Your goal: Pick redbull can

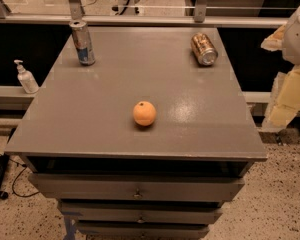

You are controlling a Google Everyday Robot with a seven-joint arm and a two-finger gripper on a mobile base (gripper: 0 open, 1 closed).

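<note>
Standing upright near the far left corner of the grey drawer bench (90, 114) is the redbull can (83, 43), tall, slim, metal, blue and silver with a silver top. A shorter gold-bronze can (204, 49) lies on its side near the far right corner (silver end facing the front edge). A round orange fruit (144, 113) sits mid-bench. The white and pale yellow gripper (287, 96) hangs beyond the right edge, well apart from the redbull can; it is open
</note>
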